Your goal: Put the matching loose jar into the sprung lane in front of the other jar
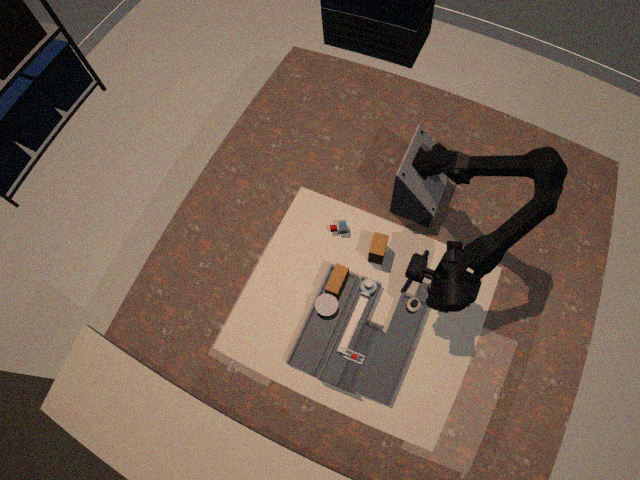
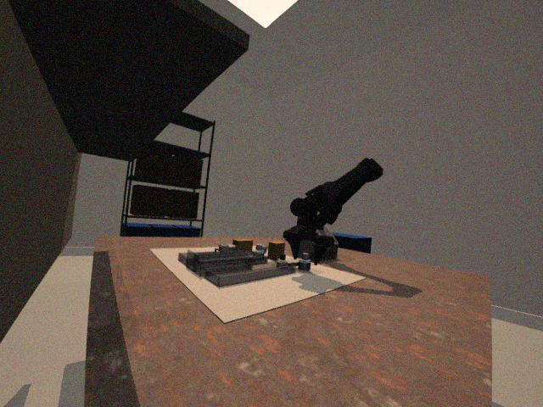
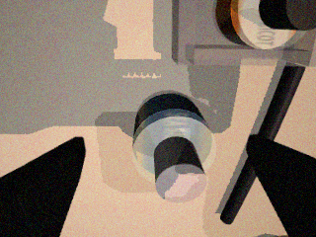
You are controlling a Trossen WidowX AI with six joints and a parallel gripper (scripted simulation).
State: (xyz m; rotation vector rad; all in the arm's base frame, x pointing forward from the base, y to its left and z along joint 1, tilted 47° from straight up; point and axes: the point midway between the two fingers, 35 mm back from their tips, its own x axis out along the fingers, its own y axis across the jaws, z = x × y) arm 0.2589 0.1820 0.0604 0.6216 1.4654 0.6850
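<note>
My gripper (image 2: 305, 258) (image 3: 168, 143) is open and empty, pointing down with a fingertip on either side of a loose jar (image 2: 304, 265) (image 3: 170, 130), which has pale blue glass and a dark cap. That jar stands upright on the pale mat and is hidden by the arm in the top view. A pale blue jar (image 1: 368, 286) stands at the arm-side end of the narrow middle lane, at the end of a long white strip (image 1: 353, 324). The pusher plate is not clear. An amber jar with a dark cap (image 1: 413, 304) (image 3: 247, 30) stands in the wide lane nearest the gripper.
A dark rod (image 1: 406, 284) (image 3: 277, 111) lies close beside the loose jar, near one finger. An orange-brown box (image 1: 379, 241) stands on the mat (image 1: 289, 248); another box (image 1: 337, 279) and a round white-topped container (image 1: 326, 305) are in the far lane. Small red (image 1: 333, 227) and blue (image 1: 342, 225) pieces lie farther off.
</note>
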